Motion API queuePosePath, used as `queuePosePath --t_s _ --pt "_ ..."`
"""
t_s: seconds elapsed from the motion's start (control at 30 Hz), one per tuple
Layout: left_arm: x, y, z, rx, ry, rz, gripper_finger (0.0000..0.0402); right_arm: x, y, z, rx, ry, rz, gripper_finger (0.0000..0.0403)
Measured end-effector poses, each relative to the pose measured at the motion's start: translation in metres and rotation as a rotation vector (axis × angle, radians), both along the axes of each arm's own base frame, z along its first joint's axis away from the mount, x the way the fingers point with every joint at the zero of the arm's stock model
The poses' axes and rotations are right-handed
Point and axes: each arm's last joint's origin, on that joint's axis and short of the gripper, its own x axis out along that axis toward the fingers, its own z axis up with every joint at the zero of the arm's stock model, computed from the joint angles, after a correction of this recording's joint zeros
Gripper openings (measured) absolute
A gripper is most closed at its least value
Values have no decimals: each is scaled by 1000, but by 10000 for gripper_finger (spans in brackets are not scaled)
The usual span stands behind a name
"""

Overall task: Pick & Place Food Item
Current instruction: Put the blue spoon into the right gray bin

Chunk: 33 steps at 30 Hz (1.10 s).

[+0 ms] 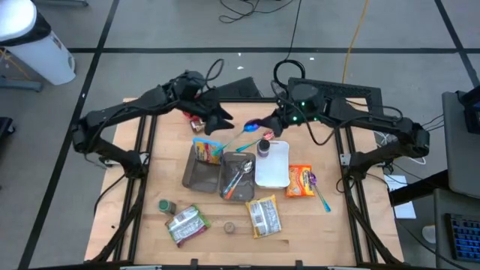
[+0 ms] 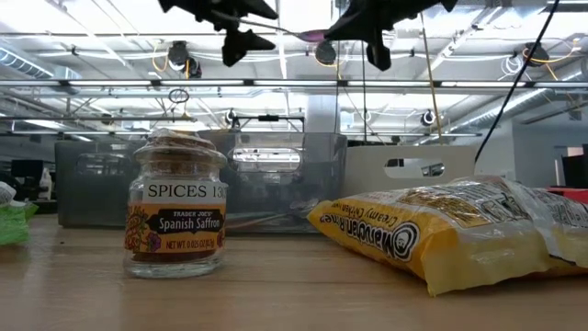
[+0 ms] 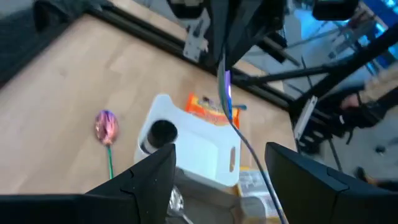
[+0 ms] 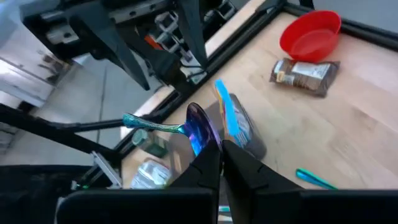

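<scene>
The iridescent spoon (image 1: pixel 253 126) is grasped by the clenched fingers of the right gripper (image 1: pixel 268 124), raised above the far middle of the table (image 1: pixel 142 187). The left gripper (image 1: pixel 223 120) is held just left of it, fingers released, beyond the gray bins.

The middle of the counter (image 1: pixel 150 180) is crowded: gray bins (image 1: pixel 217 174), a white tray (image 1: pixel 274 166), snack bags (image 1: pixel 264 216). Bare wood lies at 9 and 3 o'clock.
</scene>
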Motion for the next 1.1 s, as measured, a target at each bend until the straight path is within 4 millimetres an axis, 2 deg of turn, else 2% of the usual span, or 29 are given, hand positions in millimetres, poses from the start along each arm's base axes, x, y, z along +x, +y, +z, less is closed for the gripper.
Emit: queuePosePath --t_s 0.2,0.37,0.6,0.97,1.1 --pt "19 -11 2 -50 29 -108 255 5 12 -1 -16 7 7 0" --pt "28 -22 -6 -53 77 -129 255 7 17 -1 -28 6 -6 0" --pt "31 -32 -8 -18 120 -90 255 9 26 -1 -33 2 26 0" --pt "33 -50 -13 -107 214 -26 254 9 28 0 -70 -3 69 0" --pt "35 -59 -13 -136 234 10 230 9 29 0 -55 -8 108 0"
